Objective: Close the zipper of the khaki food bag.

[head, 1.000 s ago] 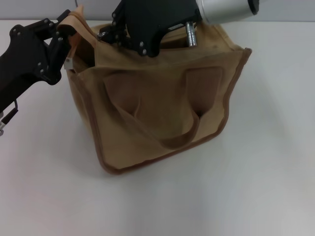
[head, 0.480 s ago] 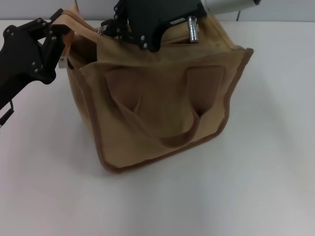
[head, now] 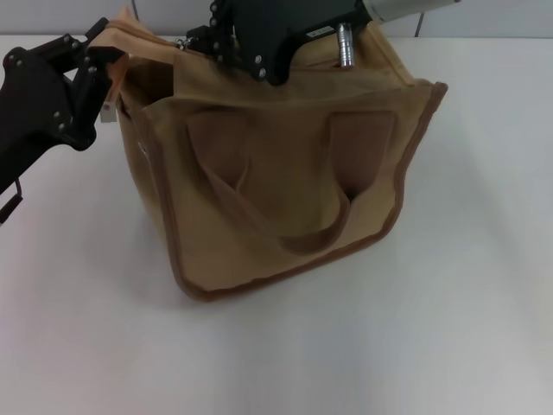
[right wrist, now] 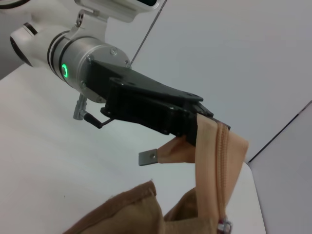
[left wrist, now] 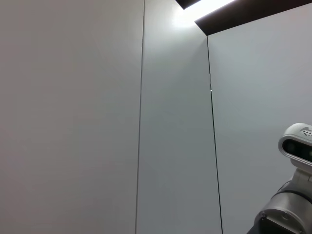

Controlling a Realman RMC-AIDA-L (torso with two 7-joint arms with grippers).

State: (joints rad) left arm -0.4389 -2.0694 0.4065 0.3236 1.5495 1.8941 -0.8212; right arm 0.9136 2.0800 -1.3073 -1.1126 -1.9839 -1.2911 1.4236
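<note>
The khaki food bag (head: 285, 181) stands on the white table, its front handle (head: 302, 238) hanging over the pocket panel. My left gripper (head: 111, 54) is shut on the bag's top left end; the right wrist view shows it (right wrist: 192, 134) pinching the end of the zipper tape. The zipper (right wrist: 220, 161) runs down from there to the silver slider (right wrist: 224, 225). My right gripper (head: 192, 41) is over the bag's top at the back left, shut on the small silver pull tab (head: 183, 41). Most of the top panel is hidden behind the front wall.
A small metal tag (right wrist: 147, 157) hangs from the bag's end under the left gripper. The white table (head: 467, 285) spreads in front and to the right. The left wrist view shows only grey wall panels, a ceiling light and the right arm's wrist with its camera.
The right gripper has risen, and the left has moved slightly to the left. The right gripper has shifted a little right along the top. The bag's top left end is pulled up tauter.
</note>
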